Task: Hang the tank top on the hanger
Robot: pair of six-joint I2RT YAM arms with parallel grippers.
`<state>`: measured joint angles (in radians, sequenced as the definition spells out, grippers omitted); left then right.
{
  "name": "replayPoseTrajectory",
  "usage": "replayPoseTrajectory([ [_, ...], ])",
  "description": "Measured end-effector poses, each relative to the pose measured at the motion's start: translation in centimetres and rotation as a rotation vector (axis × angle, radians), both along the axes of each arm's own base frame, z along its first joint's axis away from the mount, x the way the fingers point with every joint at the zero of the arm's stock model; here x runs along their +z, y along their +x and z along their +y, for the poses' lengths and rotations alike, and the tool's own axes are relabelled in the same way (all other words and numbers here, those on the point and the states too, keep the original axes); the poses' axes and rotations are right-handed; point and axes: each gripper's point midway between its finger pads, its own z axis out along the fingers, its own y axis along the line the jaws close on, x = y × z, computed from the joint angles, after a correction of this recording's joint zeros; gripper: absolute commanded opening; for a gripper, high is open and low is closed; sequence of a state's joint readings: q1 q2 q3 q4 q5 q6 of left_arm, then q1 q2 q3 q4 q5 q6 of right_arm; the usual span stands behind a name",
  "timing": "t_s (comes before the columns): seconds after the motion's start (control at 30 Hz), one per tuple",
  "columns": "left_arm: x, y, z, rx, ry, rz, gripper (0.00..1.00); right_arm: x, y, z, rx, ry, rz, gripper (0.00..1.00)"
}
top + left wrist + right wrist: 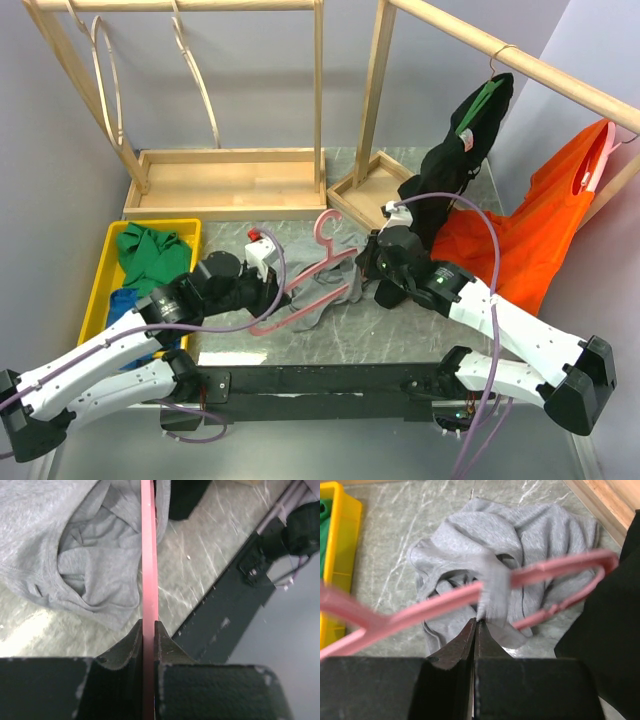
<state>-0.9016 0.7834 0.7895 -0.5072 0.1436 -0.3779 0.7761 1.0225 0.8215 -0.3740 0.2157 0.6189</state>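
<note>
The left claw [149, 629] is clenched on a thin bar of the hanger [148, 555]. The bar runs straight away from its tips, and the pink frame is held edge-on above the table [205, 565]. The right claw [475, 622] is pinched shut on a strap [492, 587] of the tank top [520, 535]. That strap lies across the hanger's upper arm, which crosses the right wrist view from left to right just beyond the tips. The rest of the grey top is heaped on the table beneath and beyond the frame, between the two claws in the overhead view. The strap is blurred, so I cannot tell whether it wraps the arm or only drapes over it. The right claw is the nearer to the cloth. The coming move likely turns on carrying the strap along the arm's axis toward the hook.
</note>
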Motion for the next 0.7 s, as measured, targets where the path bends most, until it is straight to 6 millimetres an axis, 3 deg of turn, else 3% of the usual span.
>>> replayPoseTrajectory([
  [0.23,-2.8,1.2,-0.4,0.076,-0.073,-0.033,0.01,0.1,-0.2,0.0,0.018,-0.011,0.005,0.00],
  [0.47,-3.6,1.5,-1.6,0.073,-0.143,-0.072,0.01,1.6,-0.2,0.5,0.041,0.005,-0.013,0.02],
  [0.63,-3.1,1.7,-2.0,0.076,-0.188,-0.108,0.01,3.1,0.1,0.8,0.051,0.019,-0.043,0.14],
  [0.7,-2.8,1.9,-2.1,0.079,-0.205,-0.121,0.01,3.4,0.2,0.8,0.053,0.018,-0.050,0.26],
])
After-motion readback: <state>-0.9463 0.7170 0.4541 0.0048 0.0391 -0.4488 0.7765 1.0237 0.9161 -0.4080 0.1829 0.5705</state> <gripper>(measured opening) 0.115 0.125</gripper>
